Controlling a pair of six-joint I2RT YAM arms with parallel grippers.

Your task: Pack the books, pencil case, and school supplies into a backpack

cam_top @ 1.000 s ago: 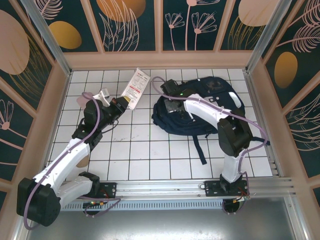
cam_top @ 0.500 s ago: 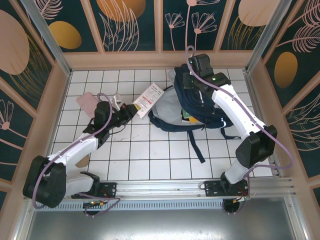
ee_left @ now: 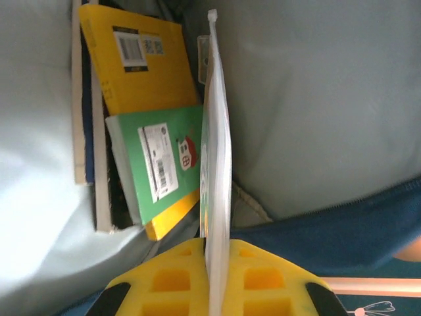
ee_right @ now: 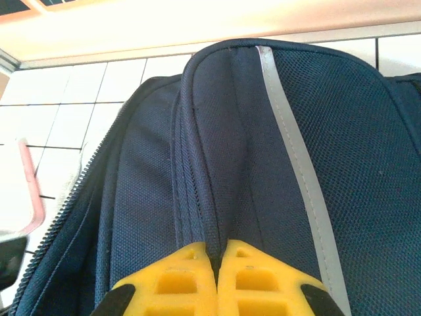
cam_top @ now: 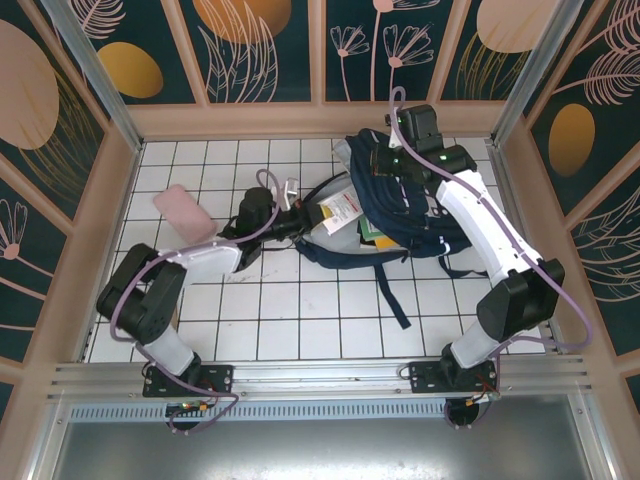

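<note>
My left hand pinches the long flat white packet inside the large navy fabric backpack, beside thin yellow and green books; my right hand pinches a fold at its far edge.

A white-tiled desk carries three things. A navy backpack sits far right, and a pink pencil case lies far left, well apart.

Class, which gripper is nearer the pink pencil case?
Left. The left gripper, clamping the white packet at the backpack's mouth, is right of the pencil case; the right gripper pinches the backpack's top, farther right.
</note>
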